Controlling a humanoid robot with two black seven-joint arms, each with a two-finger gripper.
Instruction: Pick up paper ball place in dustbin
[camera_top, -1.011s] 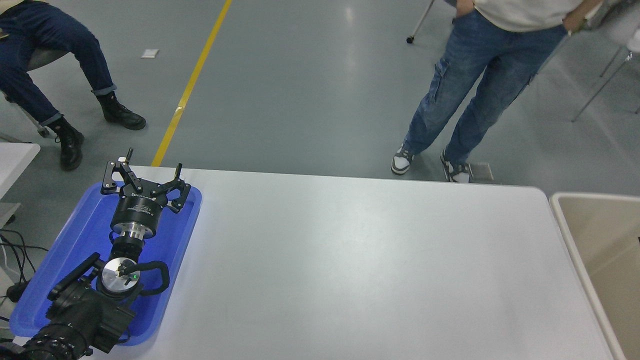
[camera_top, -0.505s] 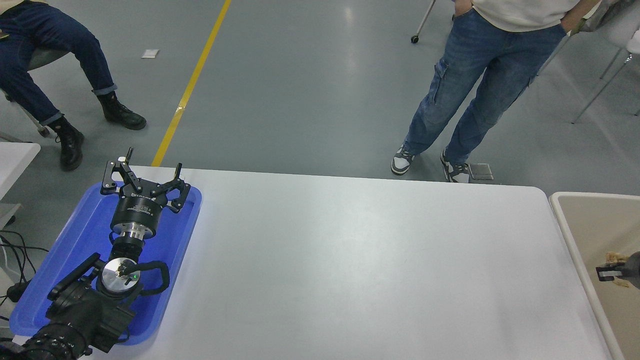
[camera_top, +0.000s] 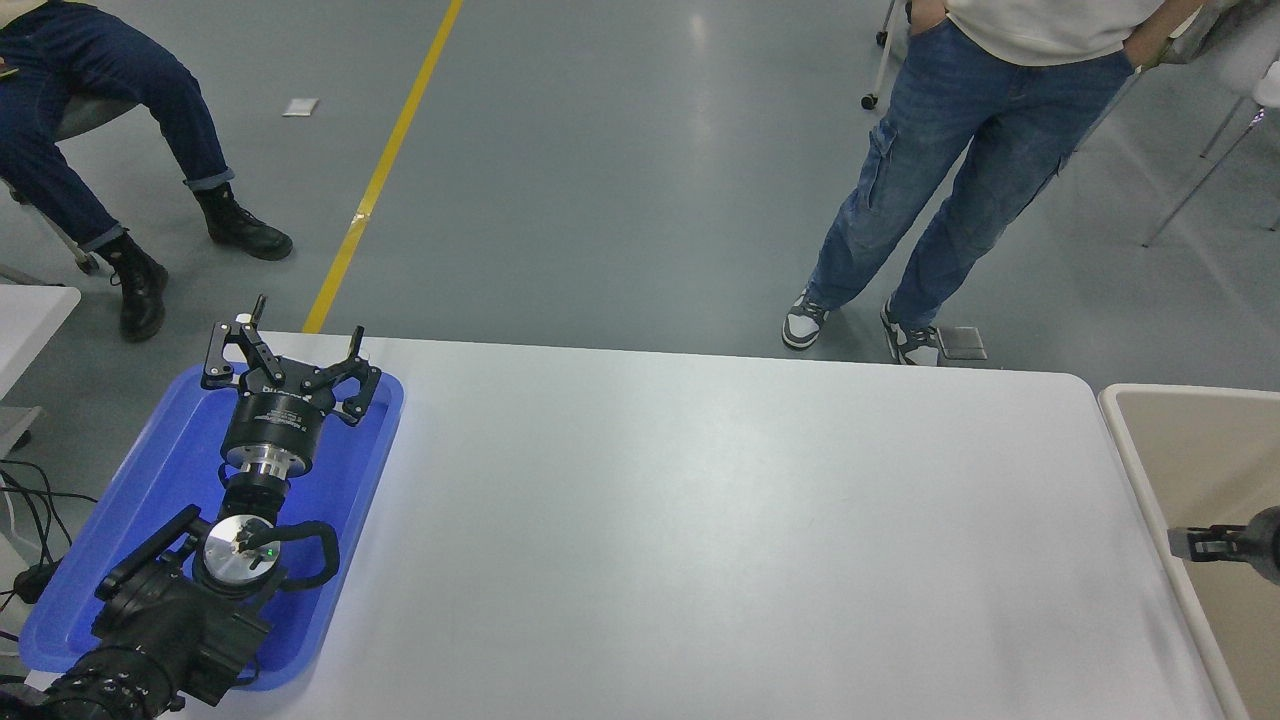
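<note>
Left claw (camera_top: 290, 352) spread open over blue tray (camera_top: 150, 480), right claw (camera_top: 1190, 545) at bin (camera_top: 1135, 450) rim, grip unclear, person's legs (camera_top: 930, 200) past white table (camera_top: 700, 520)

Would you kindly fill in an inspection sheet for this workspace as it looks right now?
Surface: white table, bare in the middle.
Job's things: dustbin stands off the table's right end; paper ball nowhere in view.
Clutter: blue tray at the table's left end.
Grippers: left gripper open, parked over the tray; right gripper only a tip at the right edge over the dustbin rim, state unclear.
Cables: black leads hang left of the table.
Surroundings: one person stands beyond the far edge, another person sits at upper left; yellow floor line.
</note>
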